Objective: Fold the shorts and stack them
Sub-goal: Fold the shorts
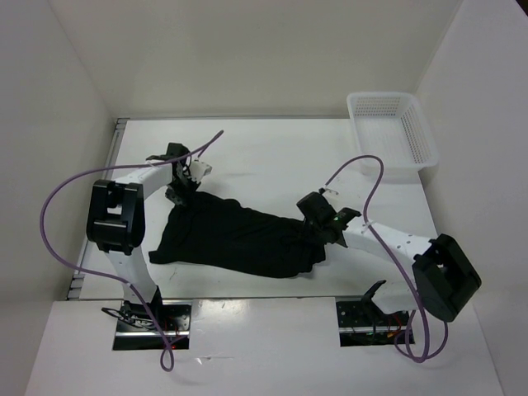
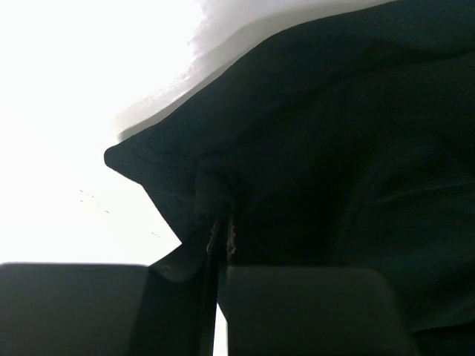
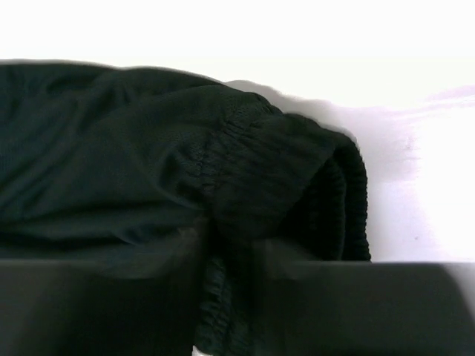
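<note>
Plain black shorts [image 1: 239, 238], white mesh basket [image 1: 388, 96], white table [image 1: 272, 161], white left arm [image 1: 139, 176] with black joints

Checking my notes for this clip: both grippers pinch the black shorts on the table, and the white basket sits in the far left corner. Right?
Not quite: the top view shows the white basket in the far right corner. The rest stands: the left gripper and right gripper both pinch the black shorts on the table.
</note>
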